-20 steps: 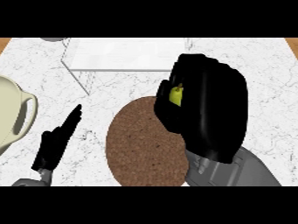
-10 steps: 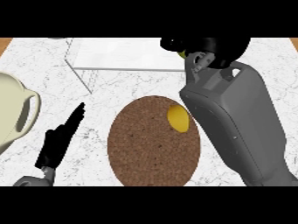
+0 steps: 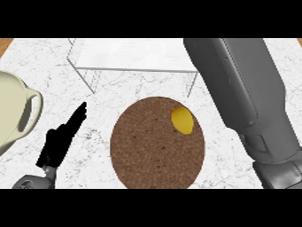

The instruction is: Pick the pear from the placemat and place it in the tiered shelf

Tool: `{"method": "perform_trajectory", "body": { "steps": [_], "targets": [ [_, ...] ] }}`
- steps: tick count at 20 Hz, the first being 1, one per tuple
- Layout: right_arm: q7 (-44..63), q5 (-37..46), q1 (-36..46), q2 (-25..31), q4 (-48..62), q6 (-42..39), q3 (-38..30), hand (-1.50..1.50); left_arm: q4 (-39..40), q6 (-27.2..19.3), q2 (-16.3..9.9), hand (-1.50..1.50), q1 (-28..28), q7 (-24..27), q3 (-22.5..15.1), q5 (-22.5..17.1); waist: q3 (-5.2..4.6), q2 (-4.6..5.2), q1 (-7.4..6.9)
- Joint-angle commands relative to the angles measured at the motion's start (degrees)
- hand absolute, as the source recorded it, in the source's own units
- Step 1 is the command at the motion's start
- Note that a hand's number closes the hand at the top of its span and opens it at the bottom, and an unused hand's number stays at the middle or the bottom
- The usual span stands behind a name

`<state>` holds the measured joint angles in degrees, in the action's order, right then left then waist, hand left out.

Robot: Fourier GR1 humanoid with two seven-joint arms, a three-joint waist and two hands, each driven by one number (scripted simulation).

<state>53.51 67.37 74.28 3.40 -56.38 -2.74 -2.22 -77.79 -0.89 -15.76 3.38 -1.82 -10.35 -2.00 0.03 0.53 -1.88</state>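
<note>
A yellow fruit [image 3: 183,119] lies on the round brown placemat [image 3: 156,142], near its upper right edge, with nothing touching it. Beyond the mat at the back of the counter stands the white tiered shelf [image 3: 132,56]. My right forearm [image 3: 245,97] runs from the lower right up past the yellow fruit's right side and over the shelf's right end. Its hand is beyond the top edge and hidden. My left hand [image 3: 60,139] rests open on the counter left of the mat, fingers pointing up and to the right.
A large cream jug [image 3: 3,111] with a handle stands at the left edge, close to my left hand. The white marble counter [image 3: 101,102] shows wooden strips at its far corners.
My right arm has stretched forward over the shelf, taking its hand out of the top of the view. The yellow fruit stays on the placemat. My left hand has not moved.
</note>
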Motion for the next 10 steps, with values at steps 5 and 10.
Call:
{"method": "perform_trajectory", "body": {
  "steps": [5, 10],
  "targets": [
    [-6.0, -0.9, 7.4, -0.4, 23.1, 9.5, -4.9, 1.5, 0.4, 1.3, -0.5, 0.0, 1.2, -0.7, 0.5, 0.5, -0.11, 0.57, -1.28],
    [-8.6, -3.3, 11.8, -0.5, 31.7, 10.1, -8.2, 1.5, 1.7, 0.9, 1.6, 0.0, 1.4, 0.3, -0.8, 1.4, -0.16, 0.97, -2.15]
  ]
}}
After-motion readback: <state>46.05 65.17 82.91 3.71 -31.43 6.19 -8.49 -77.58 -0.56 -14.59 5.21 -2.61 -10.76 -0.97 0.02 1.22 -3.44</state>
